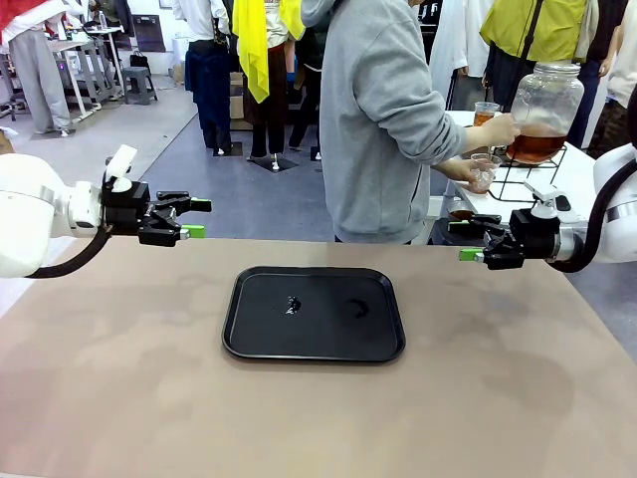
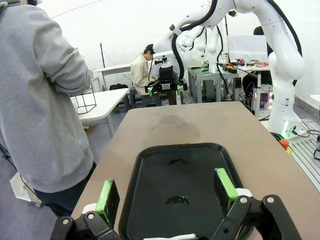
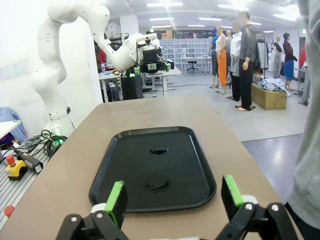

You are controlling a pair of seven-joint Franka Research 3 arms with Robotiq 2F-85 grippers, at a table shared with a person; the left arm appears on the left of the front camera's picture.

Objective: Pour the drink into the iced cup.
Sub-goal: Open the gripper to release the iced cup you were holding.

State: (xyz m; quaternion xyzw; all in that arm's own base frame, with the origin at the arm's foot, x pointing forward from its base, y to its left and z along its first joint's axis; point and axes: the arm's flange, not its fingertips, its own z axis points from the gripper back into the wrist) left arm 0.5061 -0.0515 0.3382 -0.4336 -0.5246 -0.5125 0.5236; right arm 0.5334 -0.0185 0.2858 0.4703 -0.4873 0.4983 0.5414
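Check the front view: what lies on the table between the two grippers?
A black tray, wet spots on it, lies between the open left gripper and open right gripper, both hovering at the table's far edge.

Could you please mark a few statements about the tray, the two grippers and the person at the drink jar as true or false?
1. The black tray holds a cup of ice. False: it holds no cup, just two small wet marks.
2. Both grippers are open. True: the left gripper and the right gripper hover with fingers apart, holding nothing.
3. The person holds a small clear cup by the dispenser jar. True.
4. The jar stands on the brown table. False: it sits on a black wire stand on a white side table.
5. The jar is full to the lid. False: amber drink fills just its lower part.
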